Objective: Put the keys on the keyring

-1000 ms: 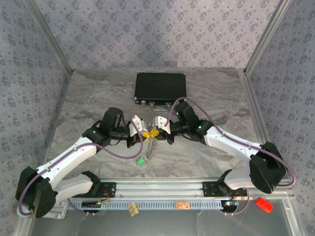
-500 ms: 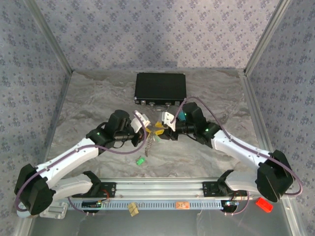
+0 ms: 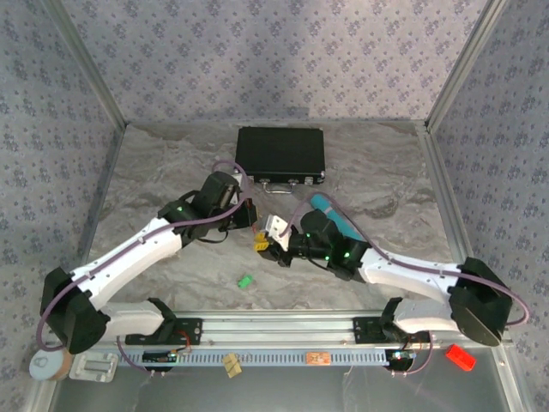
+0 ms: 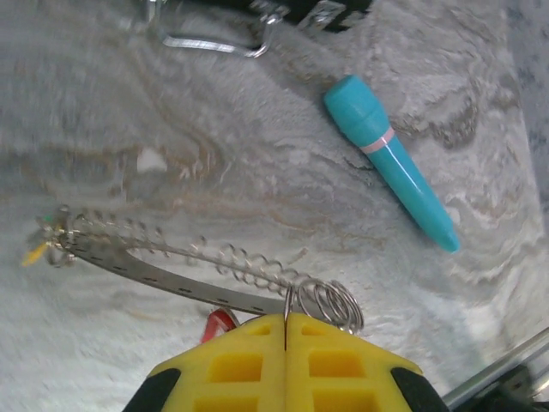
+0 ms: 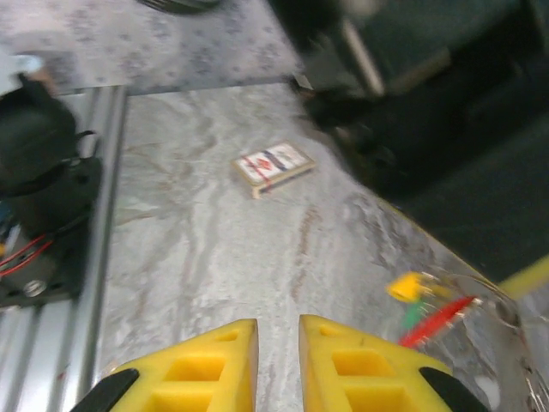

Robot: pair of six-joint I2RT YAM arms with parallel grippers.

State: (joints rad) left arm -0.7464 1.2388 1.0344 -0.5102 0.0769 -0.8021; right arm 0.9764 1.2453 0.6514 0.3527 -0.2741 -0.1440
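Observation:
My left gripper [image 4: 286, 319] is shut on a wire loop of the silvery keyring [image 4: 333, 299]. Its coils and a flat metal strip [image 4: 154, 276] trail off to the left, and a red key [image 4: 218, 323] peeks out beside the jaws. From above, the left gripper [image 3: 250, 221] hangs over the table's middle with a red key [image 3: 257, 244] just below it. My right gripper [image 3: 273, 245] is close beside it. In the right wrist view the right gripper [image 5: 277, 324] stands slightly open and holds nothing. Blurred yellow [image 5: 407, 286], green and red keys [image 5: 436, 316] dangle to its right. One green key [image 3: 244, 280] lies alone on the table.
A black case [image 3: 280, 153] with a metal handle [image 4: 214, 45] sits at the back. A teal pen-like cylinder [image 4: 390, 160] lies right of the grippers, partly under the right arm [image 3: 330, 210]. The metal rail [image 3: 283, 326] runs along the near edge, with a small tan card [image 5: 273, 167] near it.
The left gripper carried the keyring back, still shut. The right arm shifted slightly forward and left; its jaws opened.

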